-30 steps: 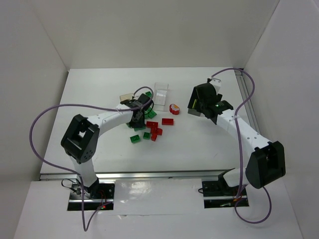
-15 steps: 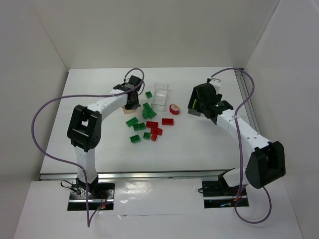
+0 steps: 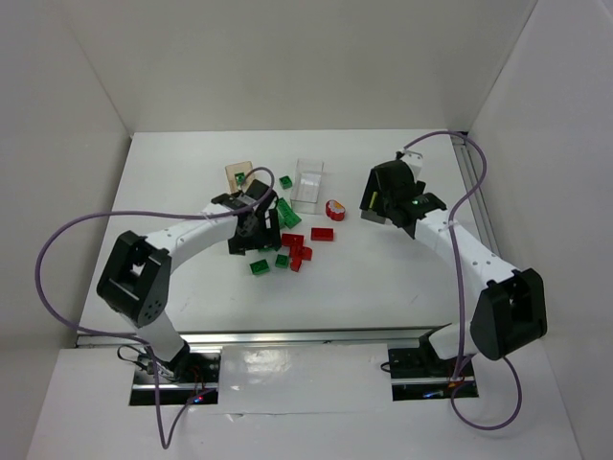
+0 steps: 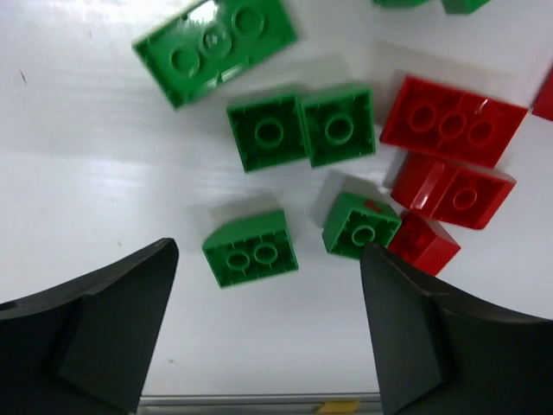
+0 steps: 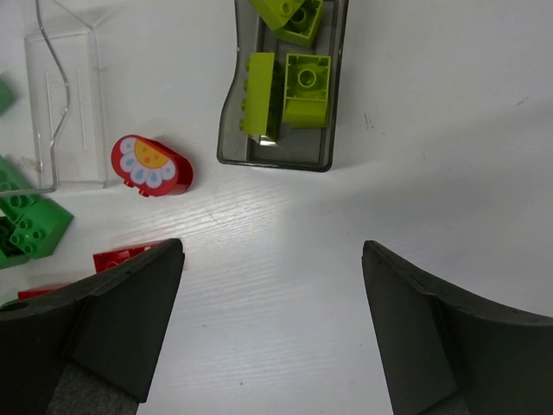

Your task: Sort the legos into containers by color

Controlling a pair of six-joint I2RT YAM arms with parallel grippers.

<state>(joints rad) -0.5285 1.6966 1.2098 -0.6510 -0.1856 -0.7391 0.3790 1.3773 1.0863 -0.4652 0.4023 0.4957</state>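
Observation:
My left gripper (image 4: 268, 259) (image 3: 251, 233) hangs open above the loose legos on the white table. Below it lie a curved green brick (image 4: 251, 249) and a small green one (image 4: 361, 225), neither touched. Two square green bricks (image 4: 302, 130), a long green one (image 4: 214, 47) and red bricks (image 4: 454, 121) lie beyond. My right gripper (image 5: 272, 251) (image 3: 380, 203) is open and empty over bare table. In front of it a tinted container (image 5: 324, 104) holds yellow-green bricks (image 5: 305, 86). A clear container (image 5: 65, 104) (image 3: 308, 184) stands empty. A tan-looking container (image 3: 233, 171) at the back left holds a green brick (image 3: 239, 177).
A red oval piece with a flower face (image 5: 151, 166) (image 3: 335, 209) lies between the clear container and the red bricks. More green bricks (image 5: 30, 225) sit by the clear container. White walls enclose the table; a metal rail (image 3: 469, 182) runs along its right edge.
My left arm swung from the pile to the back-left container and came back over the pile. Its jaws went from shut to open. The right arm stayed still.

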